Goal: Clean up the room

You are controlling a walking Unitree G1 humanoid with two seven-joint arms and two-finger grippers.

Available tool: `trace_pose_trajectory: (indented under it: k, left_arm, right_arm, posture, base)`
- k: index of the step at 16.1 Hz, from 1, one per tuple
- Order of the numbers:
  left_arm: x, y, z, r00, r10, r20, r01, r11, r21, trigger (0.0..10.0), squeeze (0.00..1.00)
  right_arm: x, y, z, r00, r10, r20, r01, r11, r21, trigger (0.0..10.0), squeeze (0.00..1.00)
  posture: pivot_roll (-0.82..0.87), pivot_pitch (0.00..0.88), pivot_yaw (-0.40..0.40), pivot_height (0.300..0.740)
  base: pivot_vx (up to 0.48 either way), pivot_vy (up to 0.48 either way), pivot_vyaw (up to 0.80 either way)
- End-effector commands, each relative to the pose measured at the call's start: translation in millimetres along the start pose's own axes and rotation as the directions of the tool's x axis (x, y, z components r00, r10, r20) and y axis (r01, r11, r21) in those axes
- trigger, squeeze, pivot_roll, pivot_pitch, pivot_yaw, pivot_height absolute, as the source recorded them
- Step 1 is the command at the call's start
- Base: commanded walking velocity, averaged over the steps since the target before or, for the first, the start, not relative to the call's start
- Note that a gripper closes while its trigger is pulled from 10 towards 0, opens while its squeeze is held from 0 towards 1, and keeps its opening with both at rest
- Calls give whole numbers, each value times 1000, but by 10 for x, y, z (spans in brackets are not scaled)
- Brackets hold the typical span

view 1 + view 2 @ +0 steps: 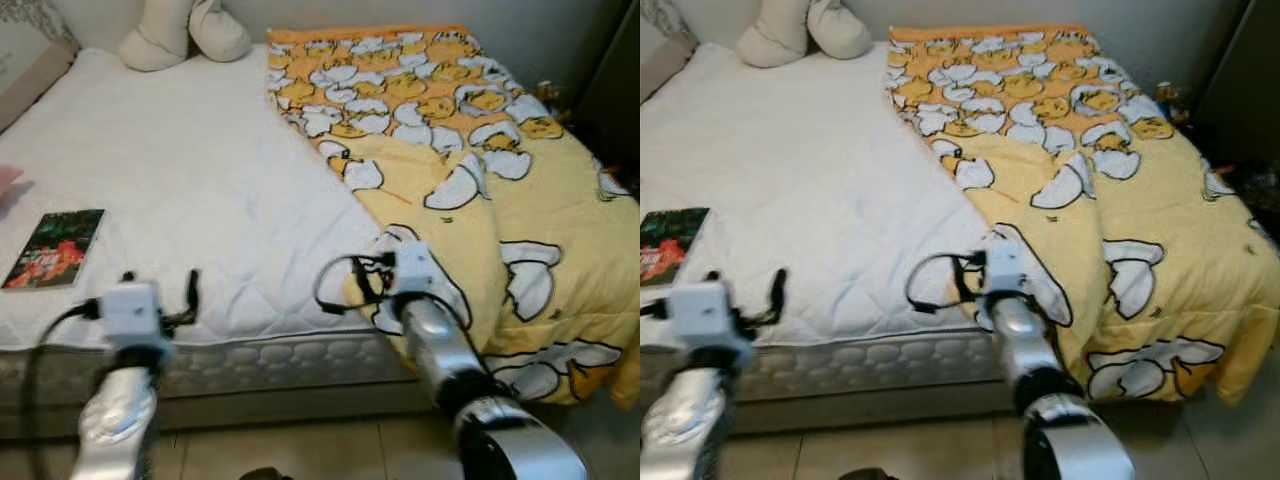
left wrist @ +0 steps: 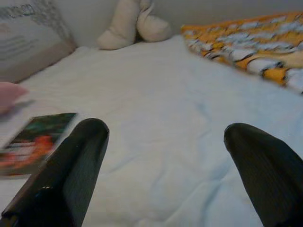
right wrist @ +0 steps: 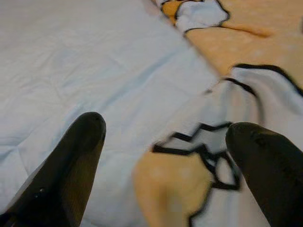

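A bed (image 1: 200, 190) with a white quilted mattress was seen from its foot, its right half covered by a yellow duck-patterned blanket (image 1: 470, 170) folded back along its near edge. The right gripper (image 3: 165, 142) was held with fingers apart just above that folded corner, at the line between blanket and bare sheet. The left gripper (image 2: 165, 151) was likewise spread wide over the white sheet, near a book (image 1: 55, 248) lying flat towards the left edge. A cream plush toy was propped at the head.
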State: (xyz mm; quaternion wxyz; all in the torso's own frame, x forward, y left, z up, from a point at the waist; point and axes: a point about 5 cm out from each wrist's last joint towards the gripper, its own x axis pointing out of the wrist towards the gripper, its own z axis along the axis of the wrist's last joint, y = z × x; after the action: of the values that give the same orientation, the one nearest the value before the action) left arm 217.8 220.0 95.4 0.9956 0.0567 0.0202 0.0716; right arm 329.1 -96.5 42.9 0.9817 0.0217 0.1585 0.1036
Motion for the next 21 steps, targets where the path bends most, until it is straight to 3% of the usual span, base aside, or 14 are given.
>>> trace_pose_trajectory:
  k: [1, 2, 4, 6, 8, 11, 13, 14, 15, 17, 18, 19, 20, 21]
  left_arm:
    - [-41, 87, 61, 1000, 6, 2, -6, 1000, 9, 10000, 0]
    - [-101, 151, 76, 1000, 11, -8, -11, 1000, 23, 10000, 0]
    - [-175, 212, 75, 999, 21, -30, -20, 999, 33, 10000, 0]
    - [-306, 165, 76, 998, 3, -68, -1, 1000, 24, 10000, 0]
    - [-343, 159, 76, 996, -6, -88, 7, 1000, 21, 10000, 0]
    - [-361, 193, 116, 995, -6, -100, 9, 1000, 28, 10000, 0]
    - [-385, 137, 170, 994, -58, -95, 59, 998, 2, 10000, 0]
    - [-455, -85, 223, 962, -259, -90, 257, 966, -28, 10000, 0]
    - [-477, -153, 232, 943, -319, -93, 318, 948, -20, 10000, 0]
    - [-571, -317, 283, 871, -477, -114, 481, 877, 8, 10000, 0]
    - [-605, -355, 311, 850, -513, -117, 517, 856, 4, 10000, 0]
    - [-634, -376, 326, 838, -532, -124, 536, 844, -4, 10000, 0]
    - [-650, -393, 336, 831, -542, -127, 545, 838, -15, 10000, 0]
    - [-749, -497, 340, 756, -638, -145, 635, 769, -71, 10000, 0]
  right_arm:
    - [21, 20, 12, 999, -35, -7, 35, 998, -46, 10000, 0]
    - [23, 6, -13, 997, -69, -29, 65, 993, -95, 10000, 0]
    - [34, 34, -39, 996, -63, -61, 58, 994, -89, 10000, 0]
    - [43, 38, -78, 990, -83, -112, 66, 987, -147, 10000, 0]
    - [38, -16, -93, 984, -131, -123, 108, 977, -182, 10000, 0]
    - [27, -12, -150, 980, -118, -159, 96, 986, -137, 10000, 0]
    - [22, -9, -177, 978, -101, -184, 75, 987, -143, 10000, 0]
    - [15, -34, -204, 971, -106, -214, 77, 987, -140, 10000, 0]
    - [14, -41, -208, 970, -107, -220, 78, 987, -138, 10000, 0]
    - [16, -68, -209, 964, -103, -243, 65, 985, -159, 10000, 0]
    - [27, -70, -185, 966, -99, -239, 57, 983, -175, 3098, 0]
    - [39, -61, -158, 968, -90, -233, 50, 983, -176, 0, 0]
    - [47, -45, -141, 970, -78, -230, 39, 985, -171, 0, 0]
    - [63, 11, -114, 973, -46, -226, 9, 987, -163, 0, 0]
  posture:
    - [135, 33, 104, 740]
    - [148, 44, 107, 740]
    - [162, 75, 114, 740]
    - [170, 116, 123, 740]
    - [171, 132, 130, 740]
    - [189, 152, 148, 740]
    - [209, 166, 161, 740]
    - [226, 179, 168, 740]
    - [226, 179, 168, 740]
    - [248, 194, 183, 740]
    - [253, 199, 186, 740]
    - [258, 201, 191, 740]
    - [262, 204, 193, 740]
    - [265, 209, 195, 740]
  base:
    - [0, 0, 0]
    - [0, 0, 0]
    - [0, 0, 0]
    - [0, 0, 0]
    - [0, 0, 0]
    - [0, 0, 0]
    - [0, 0, 0]
    - [0, 0, 0]
    - [0, 0, 0]
    - [0, 0, 0]
    - [0, 0, 0]
    - [0, 0, 0]
    - [0, 0, 0]
    - [0, 0, 0]
